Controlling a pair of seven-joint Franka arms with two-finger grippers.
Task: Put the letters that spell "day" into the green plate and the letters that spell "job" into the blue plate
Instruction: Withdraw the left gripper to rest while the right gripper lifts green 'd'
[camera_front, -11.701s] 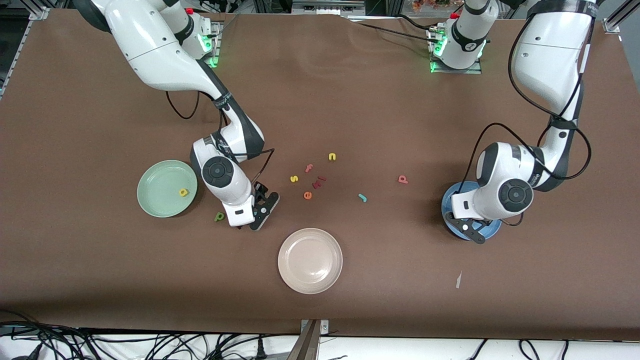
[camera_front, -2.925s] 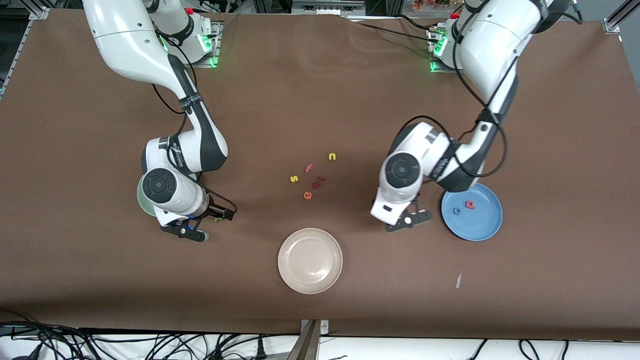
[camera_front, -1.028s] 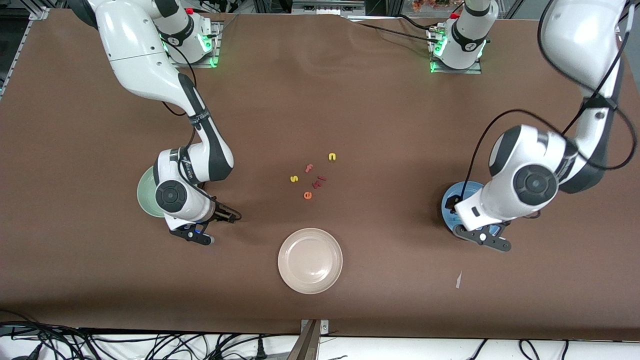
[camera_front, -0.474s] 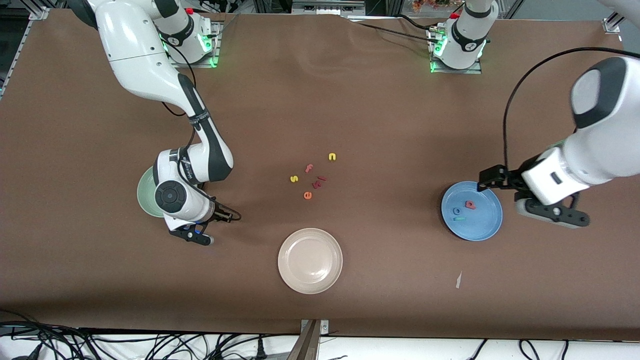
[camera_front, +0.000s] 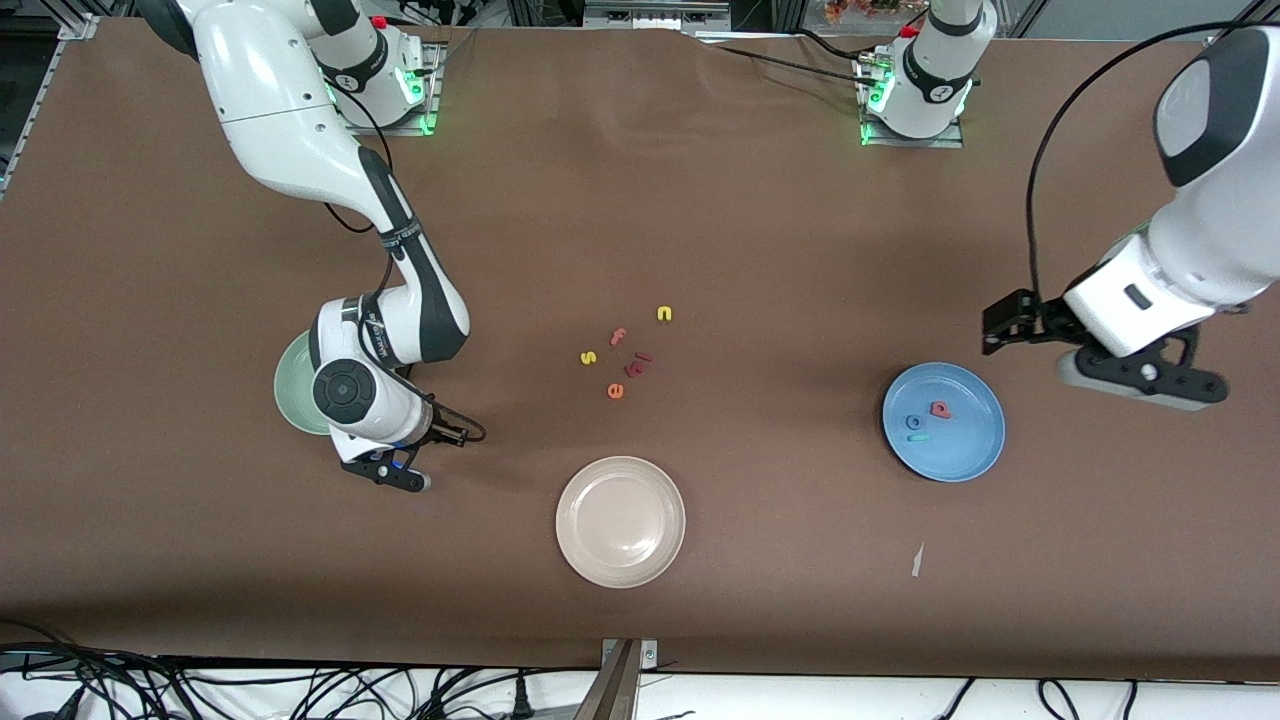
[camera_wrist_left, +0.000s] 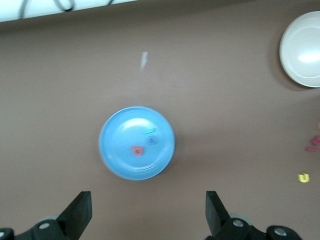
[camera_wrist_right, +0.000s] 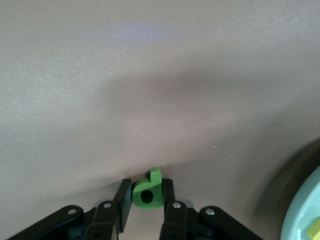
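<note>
Your right gripper (camera_wrist_right: 146, 202) pinches the dark green letter (camera_wrist_right: 148, 190) beside the green plate (camera_front: 297, 394); your left gripper (camera_wrist_left: 145, 217) hangs wide, near the blue plate (camera_front: 975, 445) holding 3 letters.

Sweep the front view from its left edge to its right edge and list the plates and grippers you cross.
green plate → right gripper, clamped on a dark green letter → beige-white plate → blue plate → left gripper, open over the table.
</note>
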